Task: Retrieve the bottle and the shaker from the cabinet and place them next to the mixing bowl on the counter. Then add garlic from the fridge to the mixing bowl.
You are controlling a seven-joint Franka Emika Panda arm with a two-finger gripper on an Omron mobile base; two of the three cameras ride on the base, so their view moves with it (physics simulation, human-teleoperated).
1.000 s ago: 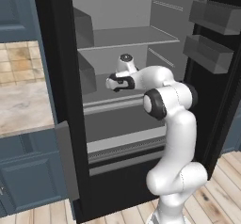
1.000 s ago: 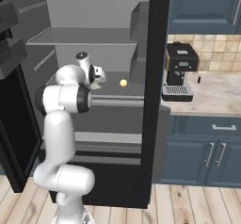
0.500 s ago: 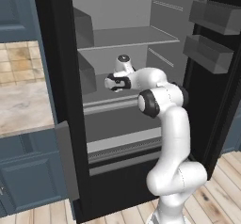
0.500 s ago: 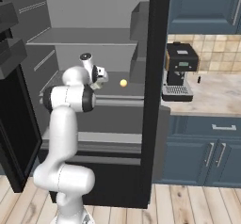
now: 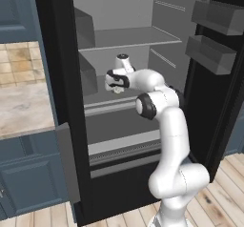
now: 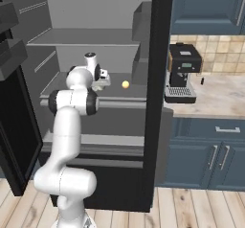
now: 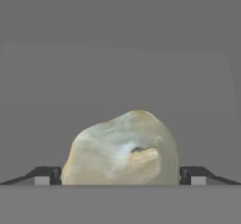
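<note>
The gripper [image 7: 120,180] is inside the fridge [image 5: 57,102]. Its tips are closed on both sides of the garlic [image 7: 121,148], squeezing it. A small yellow ball [image 6: 125,84] lies nearby.

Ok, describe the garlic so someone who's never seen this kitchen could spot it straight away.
Look inside the open fridge, on the middle shelf where the white arm reaches in. The garlic sits between the tips of the gripper: a lumpy, pale cream bulb with greenish tints. It is not the small round yellow ball lying alone further along that shelf.
</note>
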